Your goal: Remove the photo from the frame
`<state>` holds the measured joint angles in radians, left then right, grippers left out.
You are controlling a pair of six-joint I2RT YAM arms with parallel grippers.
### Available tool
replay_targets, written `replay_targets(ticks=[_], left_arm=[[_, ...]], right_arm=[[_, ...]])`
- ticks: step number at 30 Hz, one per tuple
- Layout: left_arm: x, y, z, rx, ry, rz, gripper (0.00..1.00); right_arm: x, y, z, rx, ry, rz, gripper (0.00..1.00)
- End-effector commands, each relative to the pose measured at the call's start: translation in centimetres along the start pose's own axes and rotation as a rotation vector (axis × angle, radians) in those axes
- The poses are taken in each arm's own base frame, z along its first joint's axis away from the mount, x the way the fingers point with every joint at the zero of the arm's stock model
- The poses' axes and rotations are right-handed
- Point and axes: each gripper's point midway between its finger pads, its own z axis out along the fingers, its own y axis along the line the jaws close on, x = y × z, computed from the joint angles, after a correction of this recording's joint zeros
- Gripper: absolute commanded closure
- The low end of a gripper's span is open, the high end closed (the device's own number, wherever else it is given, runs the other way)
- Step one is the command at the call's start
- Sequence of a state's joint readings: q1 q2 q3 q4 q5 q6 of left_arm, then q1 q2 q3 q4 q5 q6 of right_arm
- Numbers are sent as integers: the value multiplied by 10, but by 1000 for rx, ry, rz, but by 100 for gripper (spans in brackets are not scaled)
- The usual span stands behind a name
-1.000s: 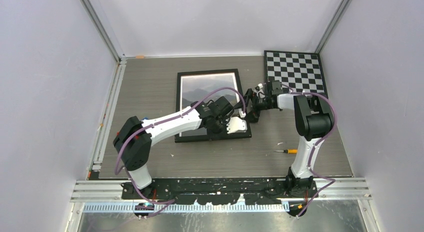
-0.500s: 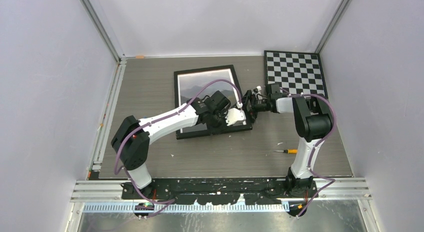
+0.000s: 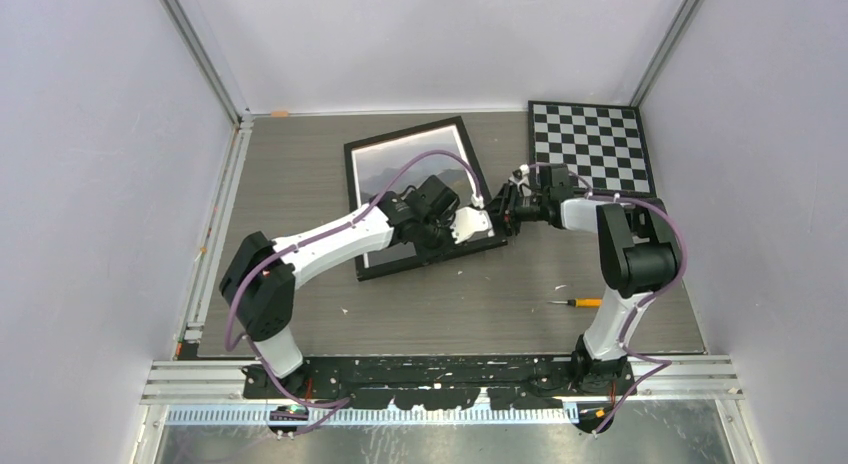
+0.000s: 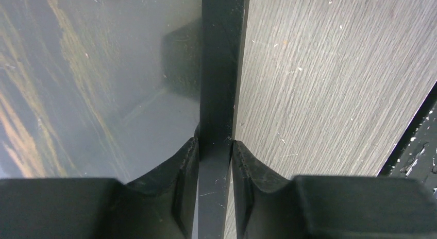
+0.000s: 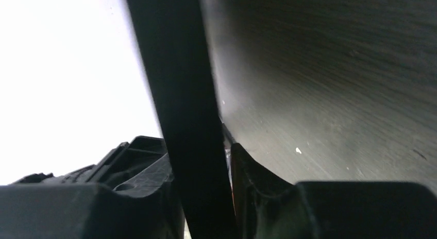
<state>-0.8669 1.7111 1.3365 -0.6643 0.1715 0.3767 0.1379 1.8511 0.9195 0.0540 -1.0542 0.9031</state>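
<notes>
While the photo [image 3: 402, 170] sits in the frame [image 3: 352, 199], held skewed with its near edge off the table [image 3: 300, 164] and half hidden by my left arm [image 3: 330, 239], the left tool [image 4: 215, 145] pinches its rail and the right tool [image 5: 202, 152] straddles it, though I cannot tell its grip.

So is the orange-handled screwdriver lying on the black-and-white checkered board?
No, the screwdriver lies on the grey wood-grain table, apart from that board.

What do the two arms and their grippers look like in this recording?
The left arm and right arm have white links between bulky black joints, each trailed by a looping purple cable. The left gripper and right gripper have matte black fingers with curved tips.
</notes>
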Motion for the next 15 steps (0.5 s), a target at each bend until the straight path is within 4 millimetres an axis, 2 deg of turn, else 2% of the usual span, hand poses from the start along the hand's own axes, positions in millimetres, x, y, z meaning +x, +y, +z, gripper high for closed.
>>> replay_targets(ticks=[1,3,5,8,11,15], left_arm=[[-38,15,-35,-64,-142,-44,57],[-40,16,-44,-70,-156,-63,40],[-43,16,-55,-73,-176,-77,26],[-47,16,-74,-86,-205,-101,2],[-47,18,-95,-106,-230,-139,0],[-36,31,-115,-148,-253,-249,0]], right_arm=[[7,37,-24,-13,-20,4,76],[8,41,-34,14,-35,-17,84],[10,43,-42,50,-52,-30,98],[14,51,-56,98,-70,-68,99],[22,55,-73,189,-92,-129,100],[25,50,-103,378,-178,-259,100]])
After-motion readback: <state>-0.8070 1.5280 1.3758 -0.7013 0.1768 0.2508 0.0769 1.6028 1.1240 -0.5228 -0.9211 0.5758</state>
